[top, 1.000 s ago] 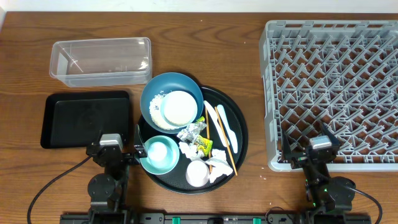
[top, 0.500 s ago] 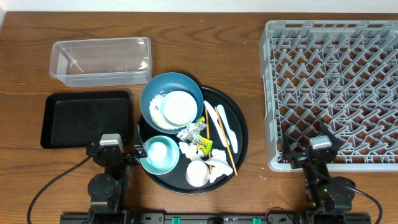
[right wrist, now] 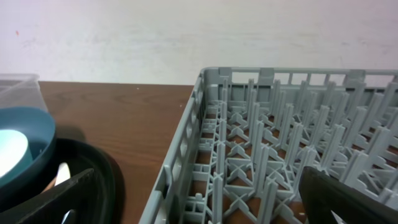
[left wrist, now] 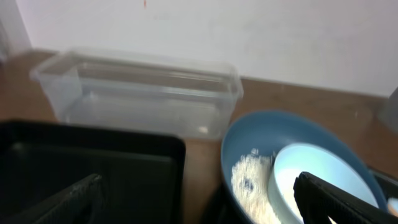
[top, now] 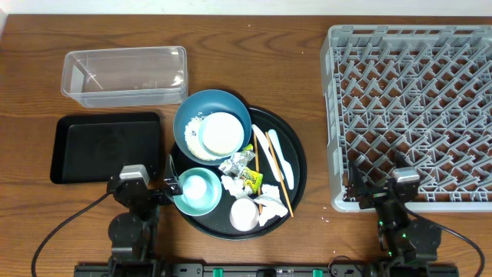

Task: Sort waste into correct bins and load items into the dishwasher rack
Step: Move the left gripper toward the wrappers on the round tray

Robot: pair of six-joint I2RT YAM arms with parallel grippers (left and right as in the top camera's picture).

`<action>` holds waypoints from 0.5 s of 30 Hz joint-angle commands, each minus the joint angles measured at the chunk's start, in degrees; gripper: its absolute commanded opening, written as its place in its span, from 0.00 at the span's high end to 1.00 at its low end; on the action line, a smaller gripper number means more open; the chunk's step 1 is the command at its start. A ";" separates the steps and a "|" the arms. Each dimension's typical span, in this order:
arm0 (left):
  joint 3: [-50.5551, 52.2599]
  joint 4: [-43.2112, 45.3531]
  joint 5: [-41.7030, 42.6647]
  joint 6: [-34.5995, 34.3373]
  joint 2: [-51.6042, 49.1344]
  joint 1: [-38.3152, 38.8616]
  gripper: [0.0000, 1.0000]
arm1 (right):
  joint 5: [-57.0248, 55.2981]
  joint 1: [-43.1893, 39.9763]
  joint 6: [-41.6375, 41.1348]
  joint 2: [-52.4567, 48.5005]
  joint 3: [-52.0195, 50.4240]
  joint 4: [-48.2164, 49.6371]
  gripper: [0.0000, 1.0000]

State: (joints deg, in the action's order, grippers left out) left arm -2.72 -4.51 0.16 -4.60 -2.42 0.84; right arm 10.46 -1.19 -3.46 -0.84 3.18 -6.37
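The large blue bowl (top: 201,110) holds rice grains and a small white bowl (top: 221,132); it also shows in the left wrist view (left wrist: 249,146). The teal bowl (top: 198,191), a white cup (top: 244,215), tissues (top: 267,205), a yellow wrapper (top: 251,180), a silver wrapper (top: 237,161), chopsticks (top: 274,165) and spoons (top: 280,154) lie on a round black tray (top: 298,165). The clear tub (top: 123,75) and black rectangular tray (top: 106,146) are to the left. The grey rack (top: 415,108) is to the right. My left gripper (top: 143,185) (left wrist: 199,205) is open near the table front. My right gripper (top: 390,192) (right wrist: 199,199) is open at the rack's front edge.
The rack's near-left wall (right wrist: 186,143) stands just in front of my right gripper. The clear tub (left wrist: 137,93) and the black rectangular tray (left wrist: 87,162) lie ahead of my left gripper. A few stray grains (top: 323,218) lie on the wooden table between the round tray and the rack.
My right gripper has turned slightly in place. The left arm and all objects stay where they were.
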 commanded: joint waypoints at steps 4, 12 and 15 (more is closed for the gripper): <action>-9.70 -6.19 3.61 -1.27 -8.96 -0.28 0.02 | -3.04 0.83 -2.27 -4.76 9.57 -5.42 0.01; -26.69 -15.43 12.76 -1.29 -29.09 -0.13 0.02 | -3.02 0.83 -2.27 -20.81 23.45 -14.16 0.01; -34.53 -21.79 15.93 -1.29 -37.66 -0.11 0.02 | -4.37 0.83 -2.25 -28.22 29.90 -19.37 0.01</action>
State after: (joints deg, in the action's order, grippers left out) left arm -31.18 -23.09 10.72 -5.65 -34.44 0.84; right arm 7.73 -1.19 -5.04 -24.21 27.97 -23.35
